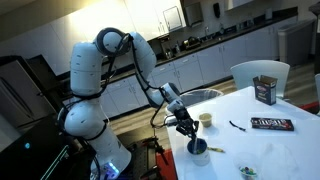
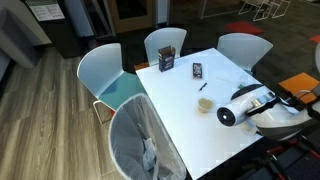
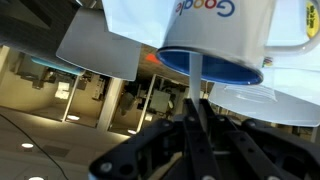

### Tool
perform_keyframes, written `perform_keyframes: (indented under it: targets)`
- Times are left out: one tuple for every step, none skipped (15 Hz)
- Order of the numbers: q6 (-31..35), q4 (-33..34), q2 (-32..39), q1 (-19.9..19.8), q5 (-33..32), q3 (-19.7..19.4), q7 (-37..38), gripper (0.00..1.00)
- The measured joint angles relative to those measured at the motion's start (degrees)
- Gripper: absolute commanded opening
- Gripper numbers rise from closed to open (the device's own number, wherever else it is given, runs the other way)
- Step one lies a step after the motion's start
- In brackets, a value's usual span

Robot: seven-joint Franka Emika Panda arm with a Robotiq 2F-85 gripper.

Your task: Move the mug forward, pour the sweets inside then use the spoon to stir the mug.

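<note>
Gripper point(image 3: 196, 108) hung over mug point(image 3: 215, 30), jaws pinching pale stick point(image 3: 197, 75) w/ tip in mug. Black pen point(image 1: 238, 125) lay apart on table point(image 1: 285, 152), betw. cup point(image 1: 205, 120) & candy pack point(image 1: 272, 124).

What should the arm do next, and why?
Probably sweep the gripper in a small circle to stir. In the wrist view it is shut on a thin pale stick whose far end sits inside the mouth of the mug. The stirring position looks reached, so a slow, tight circle should keep the stick off the rim.
</note>
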Motion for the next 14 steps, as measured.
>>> perform_keyframes:
  targets:
    - [0.0, -0.4, -0.4, -0.3, 0.0, 0.0, 0.8, 0.02]
    - [0.0, -0.7, -0.9, -0.6, -0.1, 0.0, 1.6, 0.02]
    - [0.0, -1.0, -1.3, -0.8, -0.1, 0.0, 2.5, 0.02]
    - [0.1, -0.9, -1.7, -0.4, -0.1, -0.7, 2.6, 0.02]
    - [0.1, -0.7, -2.6, 0.4, -0.1, -2.0, 2.5, 0.02]
    - [0.2, -0.5, -3.4, 1.2, -0.2, -3.2, 2.5, 0.02]
    - [0.3, -0.2, -4.2, 2.2, -0.4, -4.5, 2.4, 0.02]
    - [0.4, 0.3, -4.8, 3.2, -0.5, -5.7, 2.3, 0.02]
    - [0.6, 1.0, -5.0, 3.9, -0.7, -6.5, 2.1, 0.02]
    - [1.0, 1.6, -4.9, 4.4, -0.9, -6.9, 2.0, 0.02]
    - [1.5, 2.0, -4.6, 4.7, -1.1, -6.8, 2.0, 0.02]
    - [1.8, 2.2, -4.0, 4.4, -1.4, -6.0, 2.0, 0.02]
    - [2.0, 2.4, -3.3, 3.7, -1.7, -4.8, 1.7, 0.02]
    - [2.2, 2.7, -2.5, 3.1, -1.7, -3.6, 1.3, 0.02]
